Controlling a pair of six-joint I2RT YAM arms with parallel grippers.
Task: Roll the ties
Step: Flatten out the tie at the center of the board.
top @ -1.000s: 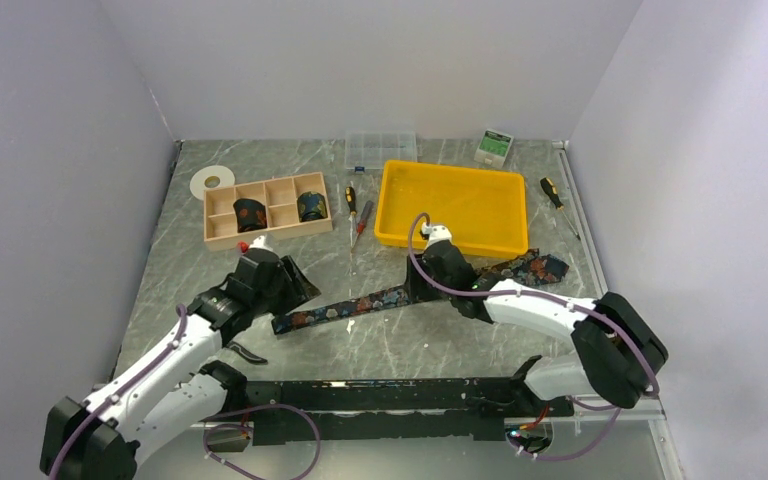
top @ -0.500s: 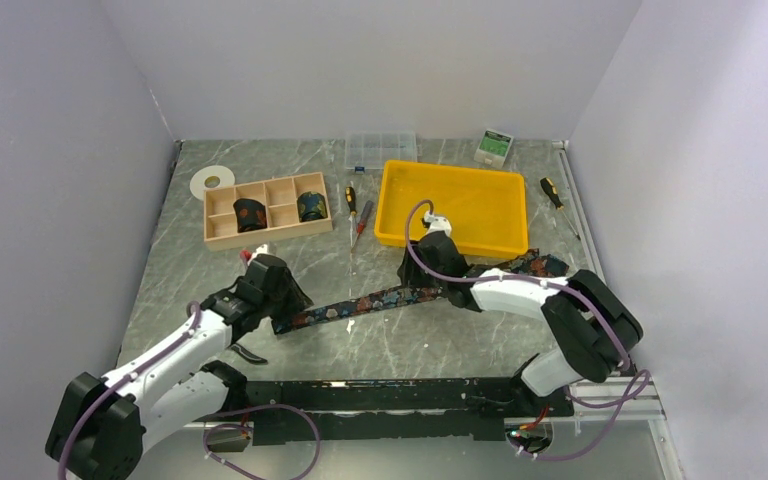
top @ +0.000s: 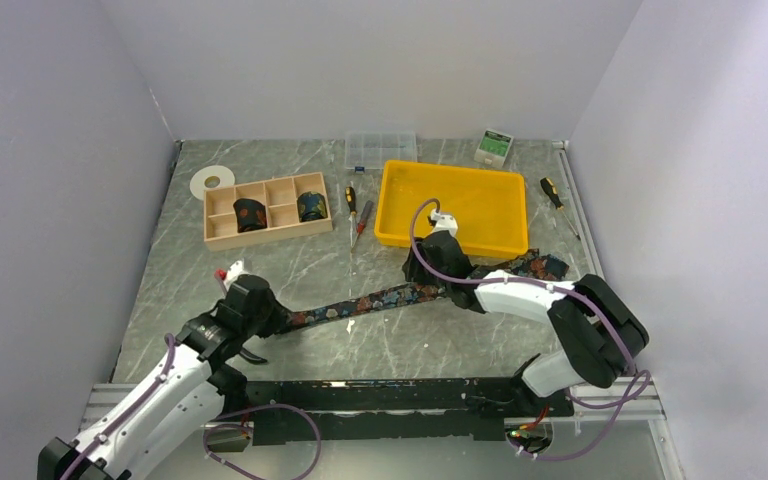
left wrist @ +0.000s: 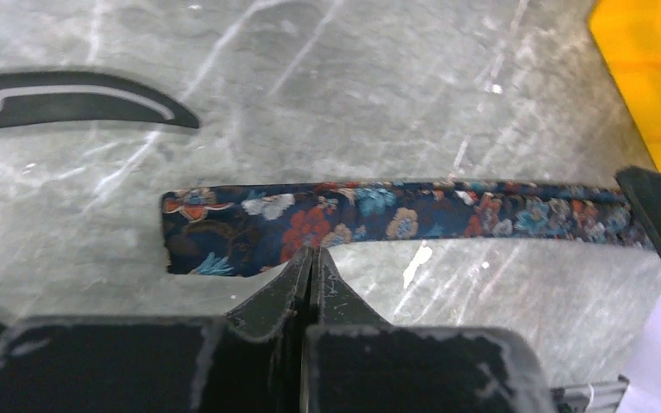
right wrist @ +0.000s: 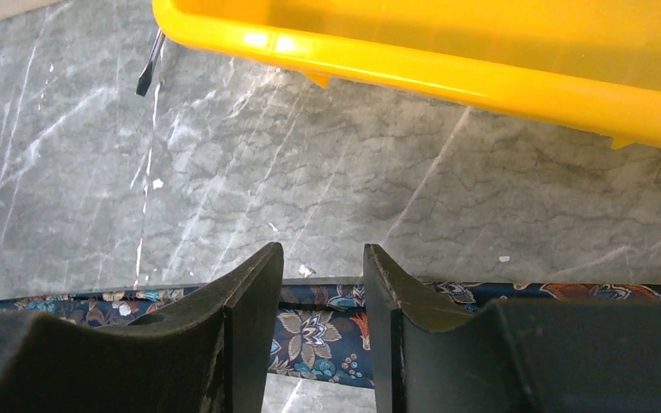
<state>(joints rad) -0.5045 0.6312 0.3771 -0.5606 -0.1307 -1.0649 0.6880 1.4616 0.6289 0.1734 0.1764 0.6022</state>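
The left gripper (left wrist: pixel 310 258) has its jaws pressed together, tips at the near edge of the narrow end of the dark navy floral-print fabric necktie (left wrist: pixel 396 222). Whether cloth is pinched between them I cannot tell.

Behind it, two coiled floral ties (top: pixel 250 213) sit in separate compartments of the pale wooden divided tray (top: pixel 260 237).

The necktie lies flat as a long strip across the grey marbled table (top: pixel 410 340). It runs right to the right gripper (right wrist: pixel 320 255), whose jaws are spread above it.

Judgement: the tie is light, limp and probably slick, and it buckles if pushed. Best taken at the narrow tip and rolled with the far length held taut.

On the small green-and-white box (top: pixel 495 147) the print is too small to read.
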